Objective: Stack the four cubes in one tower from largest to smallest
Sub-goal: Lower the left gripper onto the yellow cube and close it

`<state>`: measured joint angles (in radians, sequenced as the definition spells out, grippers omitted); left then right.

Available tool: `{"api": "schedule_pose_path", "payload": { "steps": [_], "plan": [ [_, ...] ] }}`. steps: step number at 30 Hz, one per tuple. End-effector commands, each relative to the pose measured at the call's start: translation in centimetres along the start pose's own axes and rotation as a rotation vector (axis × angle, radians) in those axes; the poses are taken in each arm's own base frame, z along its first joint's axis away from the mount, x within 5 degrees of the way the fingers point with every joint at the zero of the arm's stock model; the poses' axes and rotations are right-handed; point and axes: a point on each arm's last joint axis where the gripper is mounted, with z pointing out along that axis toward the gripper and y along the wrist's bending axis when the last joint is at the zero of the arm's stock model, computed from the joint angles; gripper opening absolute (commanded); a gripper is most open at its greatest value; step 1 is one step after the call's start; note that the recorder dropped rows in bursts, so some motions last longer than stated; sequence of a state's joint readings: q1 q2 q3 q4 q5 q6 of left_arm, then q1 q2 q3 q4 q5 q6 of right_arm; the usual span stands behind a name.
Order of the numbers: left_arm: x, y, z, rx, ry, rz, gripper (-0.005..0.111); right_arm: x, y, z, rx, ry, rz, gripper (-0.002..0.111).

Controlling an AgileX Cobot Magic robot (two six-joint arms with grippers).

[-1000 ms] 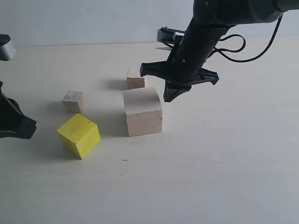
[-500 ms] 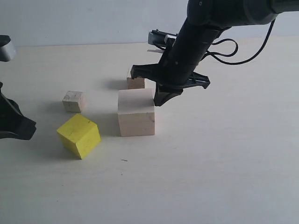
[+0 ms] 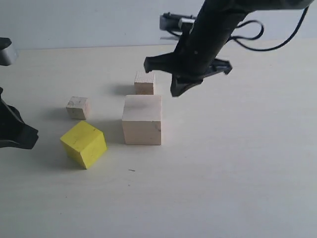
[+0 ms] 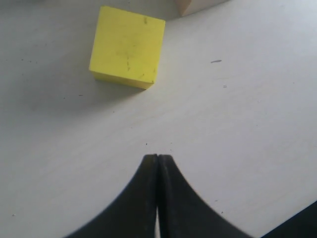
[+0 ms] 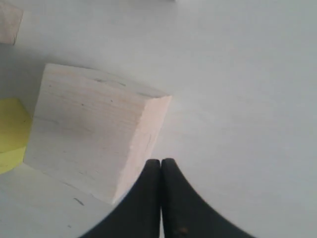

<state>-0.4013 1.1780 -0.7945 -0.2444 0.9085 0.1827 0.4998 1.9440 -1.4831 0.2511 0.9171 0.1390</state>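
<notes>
Wood cubes (image 3: 142, 119) (image 3: 78, 107) (image 3: 144, 82) number three, yellow cube (image 3: 83, 144) one.

Bright yellow cube (image 3: 83, 144), pale wooden large cube (image 3: 142, 120), black right end effector (image 5: 161, 164), cream table (image 3: 237, 173)

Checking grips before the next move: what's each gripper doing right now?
Left gripper: closed, holding nothing.
Right gripper: closed, holding nothing.

pale tabletop (image 3: 237, 173), plain light wall (image 3: 74, 22)
</notes>
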Motion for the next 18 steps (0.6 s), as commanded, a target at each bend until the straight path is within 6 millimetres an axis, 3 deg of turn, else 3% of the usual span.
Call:
{"api": "schedule_pose_path", "payload": {
  "steps": [1, 4, 6, 9, 14, 18],
  "plan": [
    [-0.3, -0.1, 0.1, 0.000, -0.027, 0.002, 0.000, 0.3, 0.3, -7.2, 0.072, -0.182, -0.123, 0.000],
    [-0.6, -0.1, 0.2, 0.000, -0.056, -0.003, 0.001, 1.5, 1.0, -12.2, 0.033, -0.326, -0.143, 0.000],
    [-0.8, -0.1, 0.6, 0.016, -0.057, -0.018, 0.008, 3.1, 1.2, -14.6, -0.013, -0.410, -0.135, 0.000],
    [-0.6, -0.3, 1.8, 0.056, -0.033, -0.001, 0.032, 6.3, 0.9, -16.2, -0.054, -0.431, -0.117, 0.000],
    [-1.2, 0.0, 4.4, 0.087, -0.006, 0.019, 0.076, 11.3, -0.4, -17.1, -0.054, -0.427, -0.116, 0.000],
    [-2.0, -0.1, 6.3, 0.131, -0.010, 0.027, 0.077, 14.6, -1.2, -17.6, -0.070, -0.442, -0.113, 0.000]
  ]
}}
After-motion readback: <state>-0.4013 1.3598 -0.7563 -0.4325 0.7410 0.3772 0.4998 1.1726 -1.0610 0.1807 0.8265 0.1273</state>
